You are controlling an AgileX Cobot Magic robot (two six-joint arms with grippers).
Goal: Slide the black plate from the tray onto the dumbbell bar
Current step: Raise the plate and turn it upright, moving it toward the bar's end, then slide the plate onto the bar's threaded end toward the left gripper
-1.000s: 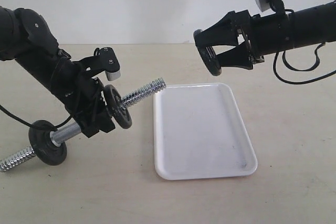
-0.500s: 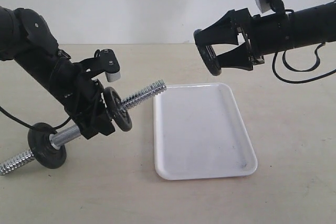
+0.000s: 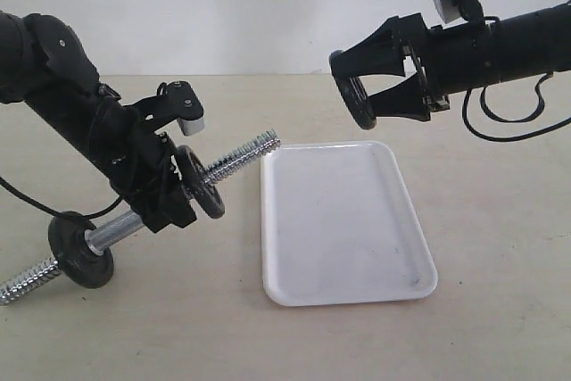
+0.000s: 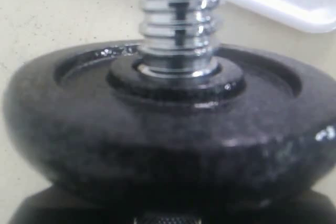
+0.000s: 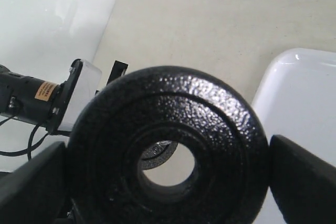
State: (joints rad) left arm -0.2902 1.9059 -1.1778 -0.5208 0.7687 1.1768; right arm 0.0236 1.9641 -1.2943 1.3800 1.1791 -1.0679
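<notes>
Right pincer [image 3: 356,91], upper right, grips the round black cast-iron plate [image 5: 215,124] by opposite rim edges; it looks heavy, rigid. Left pincer [image 3: 172,204] clamps the chrome bar [image 3: 236,160].

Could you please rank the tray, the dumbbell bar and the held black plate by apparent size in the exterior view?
1. tray, largest in area.
2. dumbbell bar, longer end to end but thin.
3. black plate, smallest, seen nearly edge-on.
</notes>
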